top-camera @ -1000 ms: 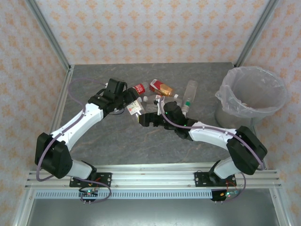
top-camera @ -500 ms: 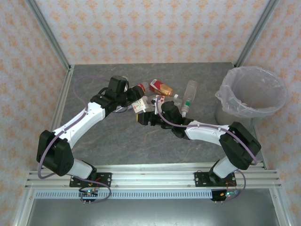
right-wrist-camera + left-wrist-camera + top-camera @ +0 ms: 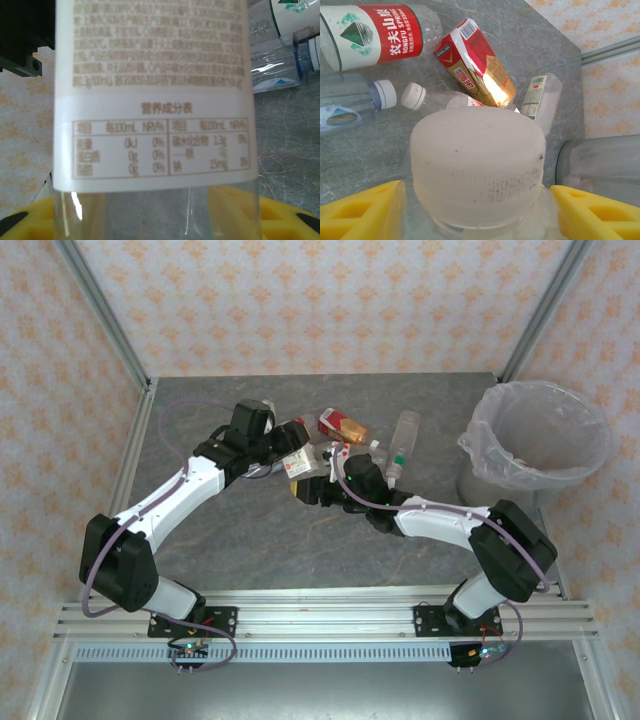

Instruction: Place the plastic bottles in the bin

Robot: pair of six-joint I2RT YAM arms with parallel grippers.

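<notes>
Plastic bottle (image 3: 298, 462), gripped by left pincer (image 3: 479, 210), right pincer (image 3: 155, 215) around it

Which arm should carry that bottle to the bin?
Right. The bin stands on its side, and the bottle sits between the fingers of the right gripper. The left gripper, holding the cap end, would have to reach across.

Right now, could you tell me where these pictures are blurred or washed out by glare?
Left wrist: the bottle's white cap sits close and soft, and glare whitens the red-and-gold label behind it; the farther bottles are sharp. Right wrist: the white label's upper print is blurred. Top external: even light, sheen on the bin's liner.
</notes>
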